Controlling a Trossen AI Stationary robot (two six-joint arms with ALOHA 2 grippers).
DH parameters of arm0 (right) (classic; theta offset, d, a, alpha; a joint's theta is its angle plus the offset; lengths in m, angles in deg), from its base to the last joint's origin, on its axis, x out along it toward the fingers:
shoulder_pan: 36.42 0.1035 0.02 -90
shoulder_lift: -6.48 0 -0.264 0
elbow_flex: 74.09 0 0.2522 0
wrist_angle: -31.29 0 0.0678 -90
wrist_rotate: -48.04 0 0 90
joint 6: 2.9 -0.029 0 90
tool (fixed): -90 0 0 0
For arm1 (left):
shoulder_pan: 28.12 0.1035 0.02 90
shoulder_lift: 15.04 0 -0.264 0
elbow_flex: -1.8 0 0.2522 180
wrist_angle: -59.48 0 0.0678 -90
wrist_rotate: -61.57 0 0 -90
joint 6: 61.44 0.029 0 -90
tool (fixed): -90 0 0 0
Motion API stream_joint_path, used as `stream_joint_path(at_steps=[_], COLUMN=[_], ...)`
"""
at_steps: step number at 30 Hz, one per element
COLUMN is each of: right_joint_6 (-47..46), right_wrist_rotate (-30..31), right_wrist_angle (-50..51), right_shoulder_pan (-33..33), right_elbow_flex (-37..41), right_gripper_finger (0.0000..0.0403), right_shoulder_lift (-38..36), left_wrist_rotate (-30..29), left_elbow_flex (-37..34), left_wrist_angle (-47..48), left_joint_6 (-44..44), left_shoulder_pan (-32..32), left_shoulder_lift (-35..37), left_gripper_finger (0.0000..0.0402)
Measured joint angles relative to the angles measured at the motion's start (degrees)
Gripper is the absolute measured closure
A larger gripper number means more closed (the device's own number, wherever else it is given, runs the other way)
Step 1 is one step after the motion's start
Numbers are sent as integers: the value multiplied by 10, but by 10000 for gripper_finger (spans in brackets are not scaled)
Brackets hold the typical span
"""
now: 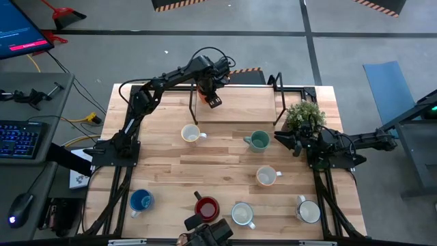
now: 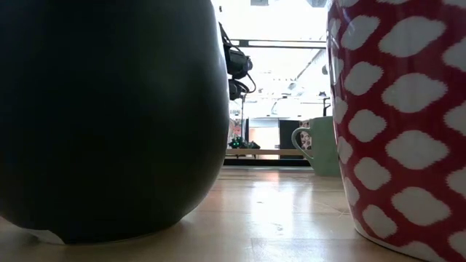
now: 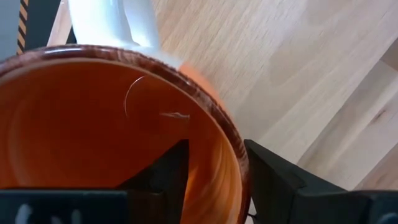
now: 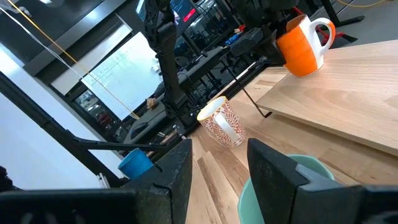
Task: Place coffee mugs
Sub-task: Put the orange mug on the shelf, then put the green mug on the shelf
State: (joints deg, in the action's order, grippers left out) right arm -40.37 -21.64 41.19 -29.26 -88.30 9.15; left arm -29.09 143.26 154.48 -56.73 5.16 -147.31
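A light wooden table [image 1: 225, 174] fills the view from above, with a raised wooden shelf [image 1: 235, 106] on a thin black frame at its far edge. The left arm reaches across to this shelf, and its tool [image 3: 214, 171] is part open around the rim of an orange mug [image 4: 300, 45], one finger inside the cup and one outside; the right wrist view shows this mug, with its white handle, standing on the shelf's left end. The right arm lies low along the table's right side beside a bushy potted plant [image 1: 304, 115], and its tool [image 4: 217, 163] is open, fingers apart, just beside a teal-green mug [image 1: 259, 141]. The other mugs stand apart from one another on the table: a white mug with a red pattern [image 1: 190, 134] left of the teal-green one, a cream mug [image 1: 266, 176] toward the middle right, a blue mug [image 1: 141, 201] near the front left corner, a dark red mug [image 1: 206, 208] at the front centre, a pale mug [image 1: 242, 214] just right of it, and a grey-white mug [image 1: 308, 211] at the front right.
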Motion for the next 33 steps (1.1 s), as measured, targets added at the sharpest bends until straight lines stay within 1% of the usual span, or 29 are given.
stream_joint_path(at_steps=[8, 14, 18, 21, 27, 33], right_joint_6=[0, 0, 0, 0, 3, 4], right_wrist_rotate=[0, 0, 0, 0, 0, 0], right_wrist_angle=[0, 0, 0, 0, 0, 0], right_shoulder_pan=[0, 0, 0, 0, 0, 0], right_elbow_flex=[0, 0, 0, 0, 0, 0], right_gripper_finger=[268, 268, 268, 268, 268, 268], right_shoulder_lift=[0, 0, 0, 0, 0, 0], left_wrist_rotate=[0, -3, -26, -31, -27, 2], left_elbow_flex=[0, 0, 0, 0, 0, 0], left_wrist_angle=[3, 0, 0, -2, -3, -1], left_joint_6=[0, 4, 7, 9, 0, -20], left_shoulder_pan=[0, 0, 0, 0, -6, -29], left_shoulder_lift=[5, 34, 56, 74, 120, 163], left_gripper_finger=[261, 261, 261, 261, 261, 261])
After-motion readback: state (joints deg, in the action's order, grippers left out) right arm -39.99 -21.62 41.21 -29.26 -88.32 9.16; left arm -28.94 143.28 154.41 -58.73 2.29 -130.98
